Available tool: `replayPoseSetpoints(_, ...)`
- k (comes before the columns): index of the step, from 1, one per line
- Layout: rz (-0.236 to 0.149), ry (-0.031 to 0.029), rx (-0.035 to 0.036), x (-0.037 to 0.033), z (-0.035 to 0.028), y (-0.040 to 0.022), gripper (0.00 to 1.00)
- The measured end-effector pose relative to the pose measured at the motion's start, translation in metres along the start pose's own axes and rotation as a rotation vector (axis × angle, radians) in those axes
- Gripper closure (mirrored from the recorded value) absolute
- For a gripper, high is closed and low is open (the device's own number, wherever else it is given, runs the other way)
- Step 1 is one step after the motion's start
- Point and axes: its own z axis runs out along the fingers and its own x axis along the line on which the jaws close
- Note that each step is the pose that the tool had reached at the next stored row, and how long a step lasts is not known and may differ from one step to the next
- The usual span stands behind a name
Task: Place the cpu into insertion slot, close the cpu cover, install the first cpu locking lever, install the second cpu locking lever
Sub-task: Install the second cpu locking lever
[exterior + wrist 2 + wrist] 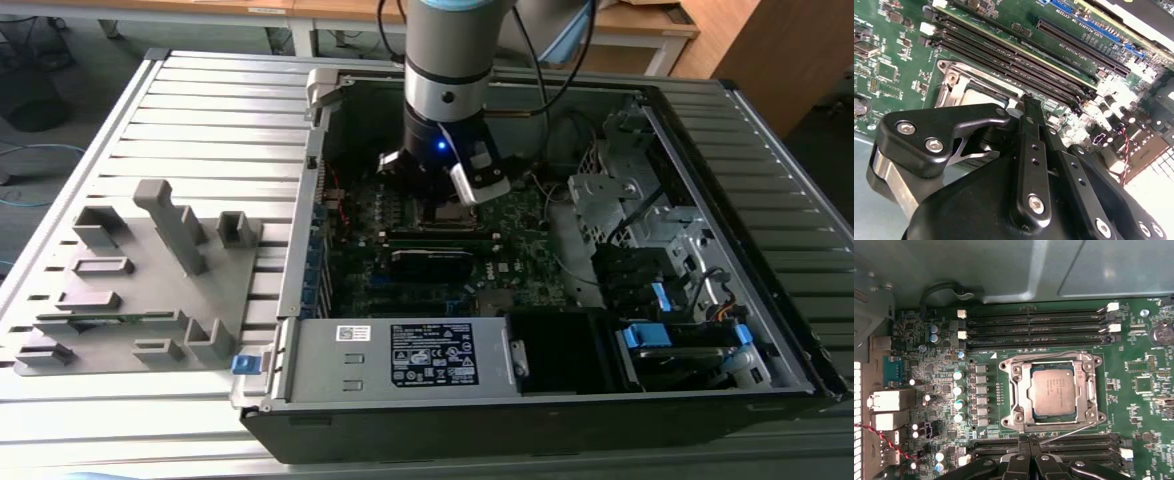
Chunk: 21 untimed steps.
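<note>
The cpu (1052,391), silvery-grey and square, is sitting in the insertion slot (1026,415) on the green board, with the cpu cover (1085,385) lying down around it. The gripper (1028,440) is hanging just beside the socket, fingers (1032,120) pressed together, holding nothing.

Your gripper (1029,440) hangs inside the PC case (747,110), just above the mobo (929,385). In the first wrist view, the cpu (1052,390) lies in the insertion slot (1024,412), just beyond your fingertips, w/ the cpu cover (1086,390) around it. Memory slots (1034,322) run along the socket's far side from the gripper; more sit under the fingertips. A fixture block (134,290) sits outside the case, well apart, at the exterior view's left.
</note>
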Motion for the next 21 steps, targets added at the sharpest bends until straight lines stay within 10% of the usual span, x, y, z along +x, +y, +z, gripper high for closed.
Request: replayPoseSetpoints(21,0.0,0.0,0.0,0.0029,0.0162,-0.0021,0.89)
